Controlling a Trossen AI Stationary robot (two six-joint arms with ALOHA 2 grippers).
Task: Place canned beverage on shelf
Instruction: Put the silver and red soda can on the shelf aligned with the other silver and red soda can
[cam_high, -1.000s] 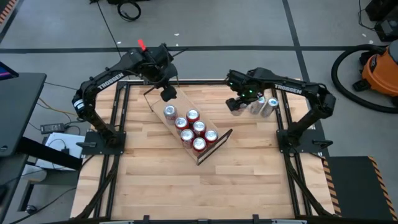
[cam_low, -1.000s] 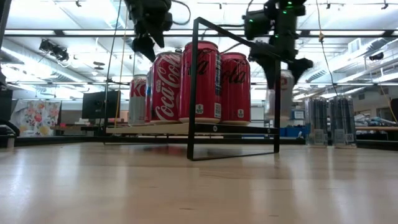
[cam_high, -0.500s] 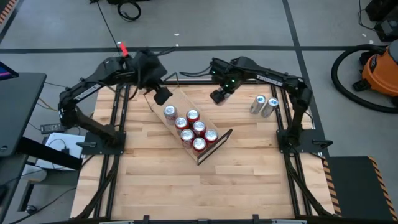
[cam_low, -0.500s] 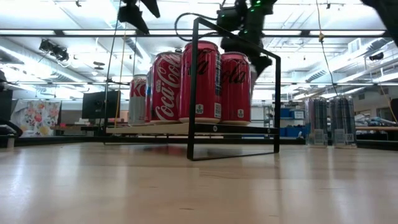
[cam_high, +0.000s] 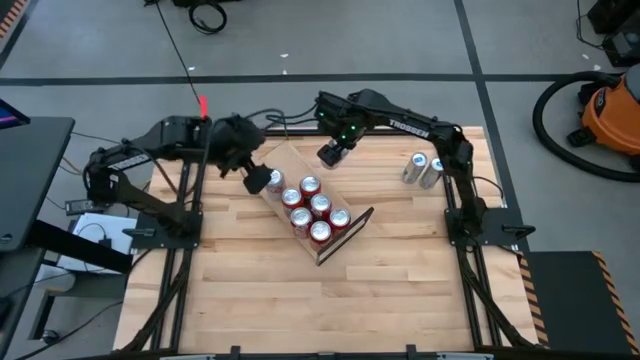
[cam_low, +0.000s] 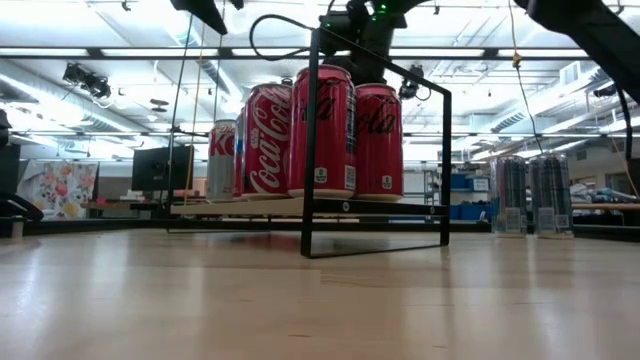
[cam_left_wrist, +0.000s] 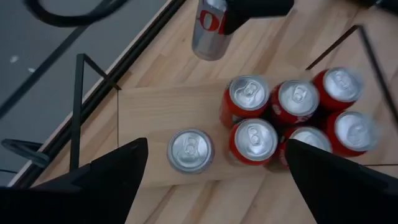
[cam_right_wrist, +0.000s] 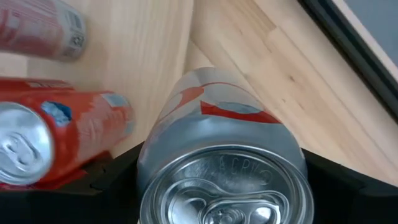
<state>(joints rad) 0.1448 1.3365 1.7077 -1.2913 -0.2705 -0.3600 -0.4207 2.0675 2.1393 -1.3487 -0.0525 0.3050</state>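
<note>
The right end effector (cam_high: 331, 153) hangs over bare desk beside the shelf's long right side, its fingers closed on the sides of a silver can (cam_right_wrist: 221, 158) held upright, top towards the wrist camera. Holding it by the sides keeps the base free, so it can be set straight down on the plank. In the left wrist view the same silver can (cam_left_wrist: 210, 28) shows in the air, beside the plank's bare corner and not yet on it.

The shelf is a long light-wood plank lying diagonally on the desk (cam_high: 400, 280), with thin black wire frames at its short ends. It already carries 6 red cans (cam_high: 318, 205) packed in 2 rows towards the near end, plus 1 silver-topped can (cam_left_wrist: 189, 150) standing alone farther along. The bare wood beyond that lone can is the likely target, since filling from one end leaves the open space within reach.

The left end effector (cam_high: 252, 178) is rising, well above the lone can and off to its left, fingers spread wide and holding nothing. 2 more silver cans (cam_high: 424, 168) wait near the desk's right edge, well apart from the shelf.

The cans are smooth aluminium cylinders with ringed tops; the wood is pale and matt. From the low view I cannot tell how high the carried can hangs.
</note>
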